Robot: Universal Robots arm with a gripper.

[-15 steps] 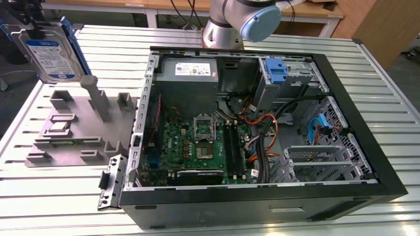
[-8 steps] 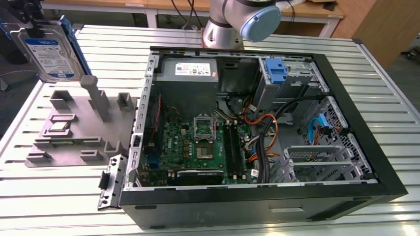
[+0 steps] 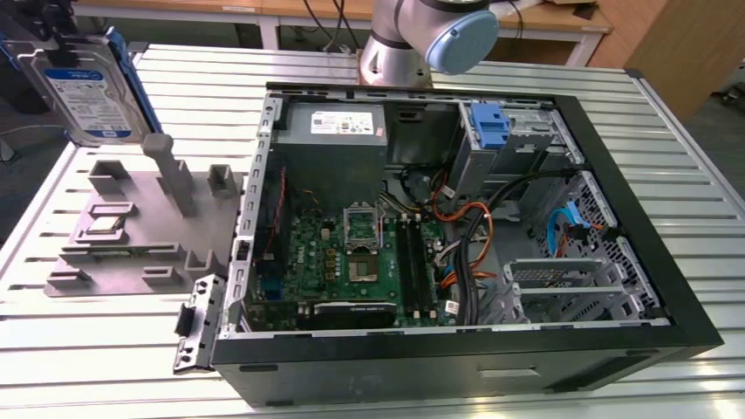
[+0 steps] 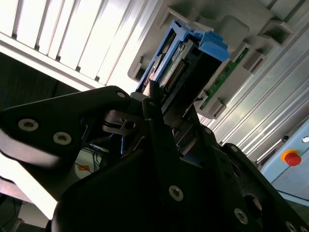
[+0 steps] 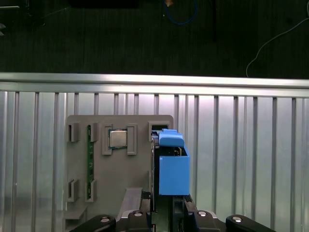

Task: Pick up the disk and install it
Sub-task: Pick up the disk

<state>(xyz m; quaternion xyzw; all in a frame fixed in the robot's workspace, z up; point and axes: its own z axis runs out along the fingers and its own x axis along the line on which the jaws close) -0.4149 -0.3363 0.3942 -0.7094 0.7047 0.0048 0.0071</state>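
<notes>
Silver-grey disk [image 3: 87,87] w/ blue-white label & blue carrier is held upright over the far end of the grey holder plate [image 3: 128,231]. Its top is in the frame in the exterior view, and the black fingers can be seen gripping it there. Can't tell if its lower edge is clear of the plate's tall post [image 3: 174,179].

In the second wrist view the tool [image 4: 171,104] is clamped tight on the disk [image 4: 186,63]. The black tool body covers most of the drive; only the connector end & carrier stick out. In the first wrist view the disk [image 5: 171,174] shows edge-on, label hidden.

On the plate: CPU chip [image 5: 117,139] & green RAM stick [image 5: 89,145].

The plate lies on a ribbed metal counter [image 3: 652,148]. An open PC case [image 3: 652,314] is just beside the plate on the exterior view's right, w/ the arm [image 3: 425,35] behind the case. Wooden desks [image 3: 559,17] stand beyond the plate & counter. A red button [image 4: 291,158] sits on a pale box past the plate.
</notes>
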